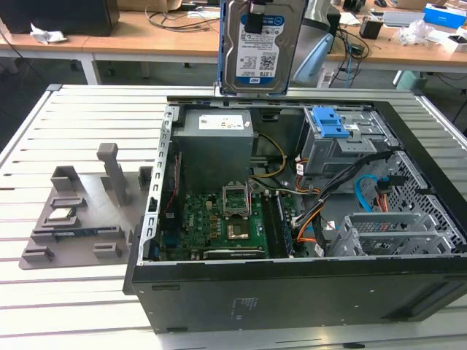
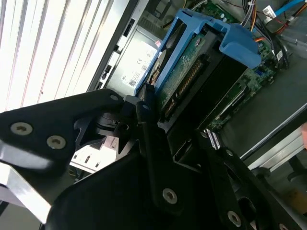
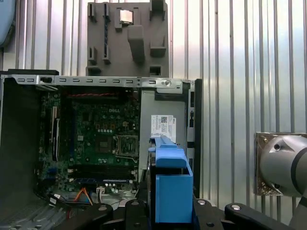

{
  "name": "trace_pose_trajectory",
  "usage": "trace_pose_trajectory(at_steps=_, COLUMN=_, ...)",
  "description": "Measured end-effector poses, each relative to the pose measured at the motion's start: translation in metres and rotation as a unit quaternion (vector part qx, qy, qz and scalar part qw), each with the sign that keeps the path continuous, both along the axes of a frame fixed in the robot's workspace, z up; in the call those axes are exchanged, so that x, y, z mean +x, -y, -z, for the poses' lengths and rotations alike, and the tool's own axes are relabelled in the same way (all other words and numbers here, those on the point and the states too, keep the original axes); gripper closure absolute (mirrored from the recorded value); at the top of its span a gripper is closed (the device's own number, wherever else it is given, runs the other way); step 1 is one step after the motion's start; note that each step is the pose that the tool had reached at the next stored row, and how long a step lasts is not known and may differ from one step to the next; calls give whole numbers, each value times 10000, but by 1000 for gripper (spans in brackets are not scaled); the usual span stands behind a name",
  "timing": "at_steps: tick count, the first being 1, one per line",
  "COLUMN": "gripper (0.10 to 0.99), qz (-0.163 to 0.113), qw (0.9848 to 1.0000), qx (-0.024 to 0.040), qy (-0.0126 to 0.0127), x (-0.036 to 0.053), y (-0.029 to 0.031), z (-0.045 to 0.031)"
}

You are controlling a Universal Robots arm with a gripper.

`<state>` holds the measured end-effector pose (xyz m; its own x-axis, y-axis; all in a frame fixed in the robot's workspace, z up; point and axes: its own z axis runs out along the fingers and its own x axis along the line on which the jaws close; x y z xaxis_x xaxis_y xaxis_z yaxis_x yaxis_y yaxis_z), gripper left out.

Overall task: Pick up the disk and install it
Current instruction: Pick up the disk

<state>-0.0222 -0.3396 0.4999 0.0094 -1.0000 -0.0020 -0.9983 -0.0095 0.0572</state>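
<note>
The disk point(image 1: 259, 47), a silver hard drive with a white-and-blue label in a blue carrier, hangs upright in the air above the far wall of the open computer case point(image 1: 292, 292). My gripper point(image 1: 255, 16) is shut on its top edge. In the second wrist view the black fingers point(image 2: 146, 115) clamp the disk point(image 2: 189, 57) at its connector end, with the motherboard below it. In the first wrist view the carrier of the disk point(image 3: 170, 187) sticks out from the gripper point(image 3: 168, 215) over the case's power supply side.
Inside the case are a grey power supply point(image 1: 215, 146), a green motherboard point(image 1: 219, 219) and a grey drive cage with a blue latch point(image 1: 330, 124), amid loose cables. A grey fixture plate point(image 1: 80, 219) carrying a small silver chip point(image 1: 60, 214) lies at the exterior view's left on the slatted table point(image 1: 73, 117).
</note>
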Motion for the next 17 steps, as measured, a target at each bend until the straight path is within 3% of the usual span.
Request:
trace_pose_trajectory(at_steps=2, gripper=725, qz=0, qw=10000, qx=0, qy=0, x=122, y=0, z=0)
trace_pose_trajectory(at_steps=4, gripper=725, qz=1, qw=10000, qx=0, qy=0, x=173, y=0, z=0)
trace_pose_trajectory(at_steps=11, gripper=725, qz=1, qw=10000, qx=1, qy=0, x=236, y=2, z=0)
trace_pose_trajectory(at_steps=13, gripper=725, qz=1, qw=10000, qx=0, qy=0, x=237, y=42, z=0)
trace_pose_trajectory(at_steps=17, gripper=725, qz=0, qw=10000, qx=0, qy=0, x=237, y=181, z=0)
